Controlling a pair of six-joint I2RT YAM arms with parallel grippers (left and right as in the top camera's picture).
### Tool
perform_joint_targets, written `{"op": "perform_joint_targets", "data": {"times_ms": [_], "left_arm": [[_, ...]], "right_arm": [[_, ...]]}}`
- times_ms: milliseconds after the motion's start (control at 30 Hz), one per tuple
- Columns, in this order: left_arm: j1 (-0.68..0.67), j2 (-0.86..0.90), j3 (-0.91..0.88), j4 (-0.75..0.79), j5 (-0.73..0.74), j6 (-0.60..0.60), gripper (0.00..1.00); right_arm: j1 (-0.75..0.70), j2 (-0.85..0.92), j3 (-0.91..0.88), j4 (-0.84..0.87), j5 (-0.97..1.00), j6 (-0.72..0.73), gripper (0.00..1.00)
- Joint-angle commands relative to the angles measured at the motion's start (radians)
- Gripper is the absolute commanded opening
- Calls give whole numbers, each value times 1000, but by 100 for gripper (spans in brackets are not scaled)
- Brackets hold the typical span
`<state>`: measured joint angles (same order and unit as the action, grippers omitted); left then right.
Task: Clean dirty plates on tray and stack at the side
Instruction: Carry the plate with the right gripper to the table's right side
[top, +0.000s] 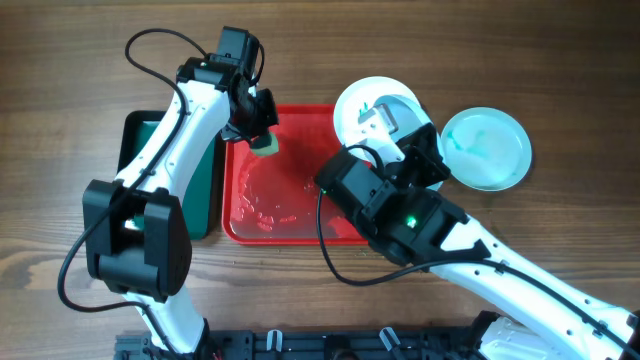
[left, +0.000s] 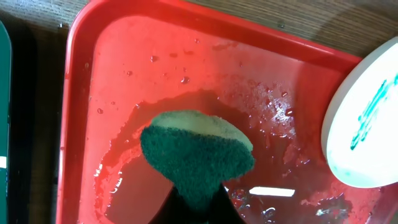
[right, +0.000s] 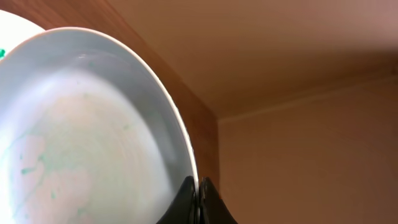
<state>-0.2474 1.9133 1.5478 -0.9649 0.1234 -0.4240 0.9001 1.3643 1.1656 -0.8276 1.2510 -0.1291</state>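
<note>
Left wrist view: a green sponge (left: 196, 155) is being gripped by the left claw (left: 198, 206) over the red tray (left: 124, 62); farther, a smeared white plate (left: 367, 124) is being seen overlapping its corner; beyond, a pale aqua plate (right: 93, 143) is being clamped by the right claw (right: 198, 200).

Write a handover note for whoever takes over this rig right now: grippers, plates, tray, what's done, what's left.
Left gripper: shut on a sponge, held over the wet tray.
Right gripper: shut on the rim of a pale plate, out past the tray's right side. Only faint green streaks show on it.
A white plate sits at the tray's far right corner, its green smear not yet cleaned. A third plate lies on the table at the right.
Done: the pale plate looks mostly wiped.
Left: clean the white plate, then stack the plates beside the tray. No stack yet.
</note>
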Motion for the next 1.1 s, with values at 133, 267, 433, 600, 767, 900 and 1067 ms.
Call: {"op": "perform_joint_targets", "data": {"times_ms": [133, 267, 433, 600, 767, 900, 1067], "left_arm": [[3, 1, -7, 3, -13, -10, 4], [3, 1, -7, 4, -13, -10, 4], [3, 1, -7, 6, -13, -10, 4], [3, 1, -7, 6, -13, -10, 4], [3, 1, -7, 6, -13, -10, 4], [3, 1, -7, 6, -13, -10, 4], [3, 1, -7, 6, -13, -10, 4]], "right_arm": [[13, -16, -1, 35, 63, -147, 4], [13, -16, -1, 59, 108, -187, 4], [13, -16, -1, 87, 118, -237, 4], [13, -16, -1, 88, 117, -257, 4], [13, -16, -1, 109, 107, -256, 5], [13, -16, -1, 112, -61, -240, 4], [10, -16, -1, 63, -782, -39, 4]]}}
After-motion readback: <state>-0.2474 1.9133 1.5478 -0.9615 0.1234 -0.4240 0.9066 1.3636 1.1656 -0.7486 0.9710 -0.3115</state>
